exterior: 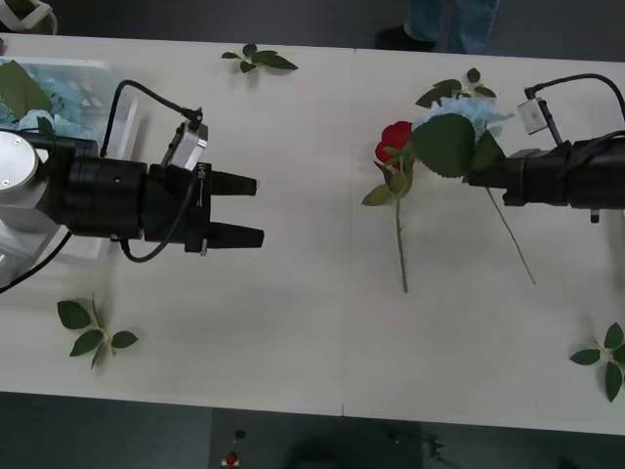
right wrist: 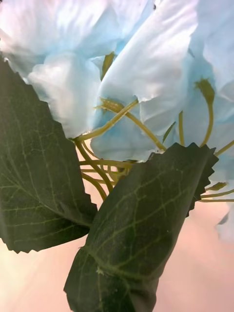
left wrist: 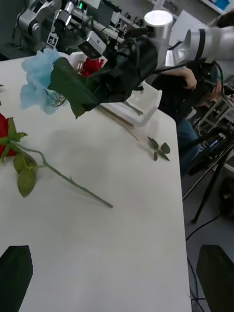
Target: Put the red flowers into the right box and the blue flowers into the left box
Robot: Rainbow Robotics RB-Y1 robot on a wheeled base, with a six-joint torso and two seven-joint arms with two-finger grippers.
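My right gripper (exterior: 480, 168) is shut on a blue flower (exterior: 467, 113), held above the table; its big dark leaves (right wrist: 141, 229) hide the fingers, and its thin stem (exterior: 513, 239) trails down. In the left wrist view the blue flower (left wrist: 39, 78) hangs just in front of the right box (left wrist: 146, 100), which holds red flowers (left wrist: 92, 66). One red flower (exterior: 395, 137) lies on the table left of the held bloom, its stem pointing to the near edge. My left gripper (exterior: 256, 210) hovers open and empty over mid-table. The left box (exterior: 98, 73) at the far left holds blue flowers (exterior: 44, 119).
Flowerless leaf sprigs lie at the far edge (exterior: 259, 59), near front left (exterior: 93, 332), at front right (exterior: 605, 357) and behind the held flower (exterior: 444, 93). Bare tabletop lies between the two arms. A seated person and tripods are beyond the table's near edge, toward its right corner.
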